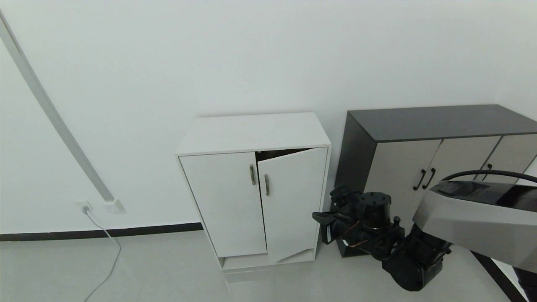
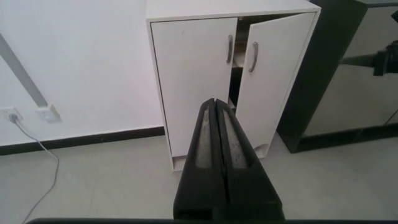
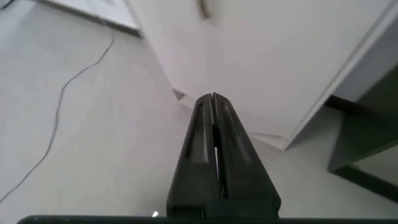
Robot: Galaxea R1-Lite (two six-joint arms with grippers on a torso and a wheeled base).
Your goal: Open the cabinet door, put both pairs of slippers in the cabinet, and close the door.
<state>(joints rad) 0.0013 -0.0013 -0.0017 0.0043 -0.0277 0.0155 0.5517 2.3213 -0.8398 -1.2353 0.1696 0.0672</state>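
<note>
Right pincer (image 1: 322, 221) is closest to the white cabinet: fingers pressed shut, holding nothing. It hangs low in the gap between the white cabinet (image 1: 251, 132) and the dark cabinet (image 1: 440, 121), tips aimed at the white one.

Right door (image 1: 293, 201) is just ahead of that pincer and ajar. Its handle edge stands out from the frame, and a dark slot shows along its top.
- Its handle (image 1: 267, 185) sits above the pincer, off to the robot's left.
- The right wrist view agrees: pincer (image 3: 214, 96) shut, door face (image 3: 273, 56) close in front, tip below the handle (image 3: 204, 7).
- My read: shut fingers make a stiff blade, good for pushing a panel or hooking its free edge, useless for grabbing the handle.

Left door (image 1: 222, 201) sits flush and closed.

Left pincer (image 2: 214, 102) is also shut and empty. It is held well back from the cabinet and lines up roughly with the seam between the doors, so it looks parked out of the door's swing.

I can't make out what's inside through the gap (image 2: 234, 59). From this alone I can't tell whether the door is on its way open or nearly closed.

Further out, past the cabinet on the robot's left:
- wall socket (image 1: 86, 206) with a cable (image 1: 111, 251) trailing over the floor (image 1: 159, 268)
- slanted trunking (image 1: 54, 113) on the wall

All of it is well away from both pincers.
</note>
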